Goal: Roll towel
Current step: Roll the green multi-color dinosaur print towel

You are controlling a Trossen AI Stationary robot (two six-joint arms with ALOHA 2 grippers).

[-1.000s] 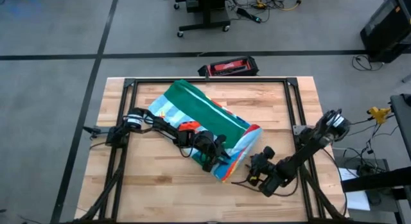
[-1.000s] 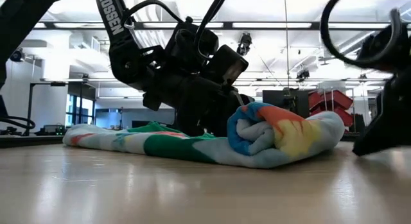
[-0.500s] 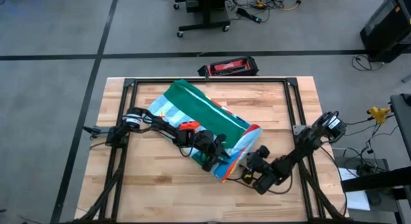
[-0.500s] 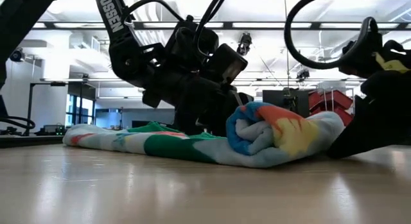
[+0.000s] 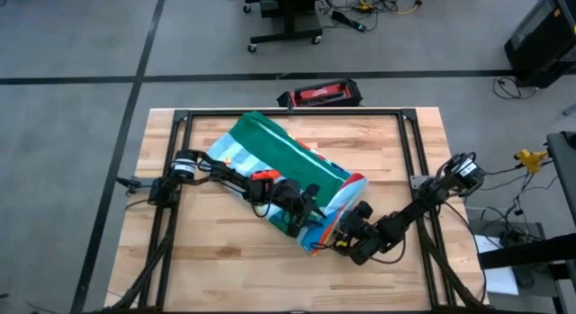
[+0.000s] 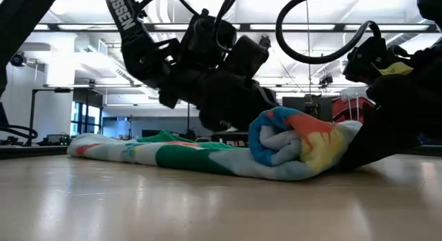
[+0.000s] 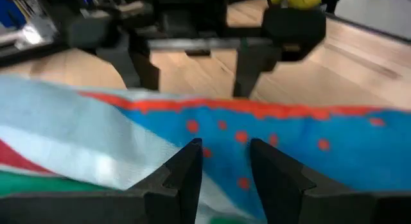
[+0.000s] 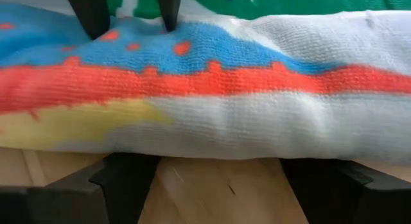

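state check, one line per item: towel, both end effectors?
towel: partly rolled; roll at the near end, the rest flat on the table.
left end effector: lifting away just above the roll, fingers partly apart, no cloth clearly pinched.
right end effector: open, fingers wide apart at the roll's near side, low on the wood.

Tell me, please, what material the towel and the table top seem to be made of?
The towel looks like soft woven terry cloth, probably cotton: the right wrist view shows a looped, matte weave, and it holds a plump roll. The table top looks like pale wood planks with a smooth, slightly glossy finish: grain lines show, and the low view shows a faint sheen.
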